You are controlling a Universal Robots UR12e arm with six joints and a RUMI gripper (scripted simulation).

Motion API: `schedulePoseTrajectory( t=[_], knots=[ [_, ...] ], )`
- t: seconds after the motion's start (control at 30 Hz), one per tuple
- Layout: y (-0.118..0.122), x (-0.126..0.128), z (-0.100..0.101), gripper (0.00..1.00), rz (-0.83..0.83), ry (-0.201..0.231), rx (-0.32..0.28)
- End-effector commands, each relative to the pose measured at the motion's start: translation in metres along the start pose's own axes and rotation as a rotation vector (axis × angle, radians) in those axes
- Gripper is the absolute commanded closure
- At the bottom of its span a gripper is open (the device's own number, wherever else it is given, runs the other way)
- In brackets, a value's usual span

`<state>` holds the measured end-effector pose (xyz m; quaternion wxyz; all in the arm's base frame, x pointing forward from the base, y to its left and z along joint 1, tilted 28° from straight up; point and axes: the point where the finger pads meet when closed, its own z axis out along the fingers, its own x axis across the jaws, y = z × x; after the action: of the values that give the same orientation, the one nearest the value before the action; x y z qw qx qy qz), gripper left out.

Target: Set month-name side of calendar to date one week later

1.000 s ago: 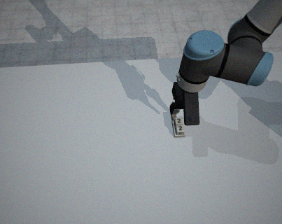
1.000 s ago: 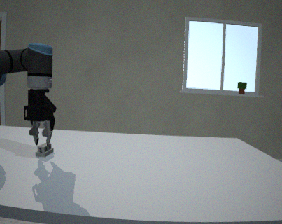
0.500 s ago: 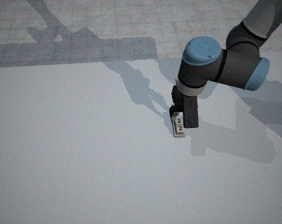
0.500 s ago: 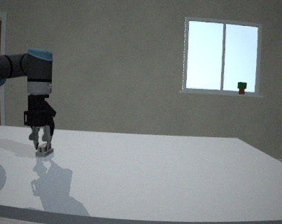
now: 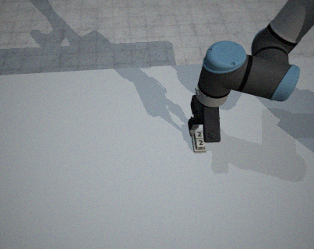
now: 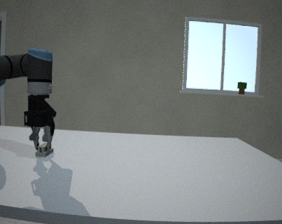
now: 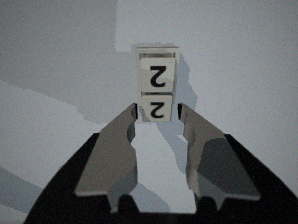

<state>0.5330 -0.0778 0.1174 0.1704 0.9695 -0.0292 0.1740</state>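
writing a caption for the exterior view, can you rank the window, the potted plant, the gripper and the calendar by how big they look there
1. window, by far the largest
2. gripper, though it sits nearer the camera, so its looks may flatter it
3. potted plant and calendar look about alike, too close to rank

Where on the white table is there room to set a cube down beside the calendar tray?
The small beige calendar tray with its two white number cubes is hemmed by the dark tool on the arm's side. Bare white table spreads on the side away from the arm, and between tray and near edge.
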Motion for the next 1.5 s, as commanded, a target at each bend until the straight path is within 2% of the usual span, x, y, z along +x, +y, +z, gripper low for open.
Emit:
schedulePoseTrajectory(
  t=[0.0,0.7,0.73,1.47],
  knots=[
    [-0.0009,-0.0017,0.0009,0.72,0.000,-0.002,0.001],
    [-0.0009,-0.0017,0.0009,0.72,0.000,-0.002,0.001],
    [-0.0009,-0.0017,0.0009,0.90,0.000,-0.002,0.001],
    [-0.0009,-0.0017,0.0009,0.90,0.000,-0.002,0.001]
  ],
)
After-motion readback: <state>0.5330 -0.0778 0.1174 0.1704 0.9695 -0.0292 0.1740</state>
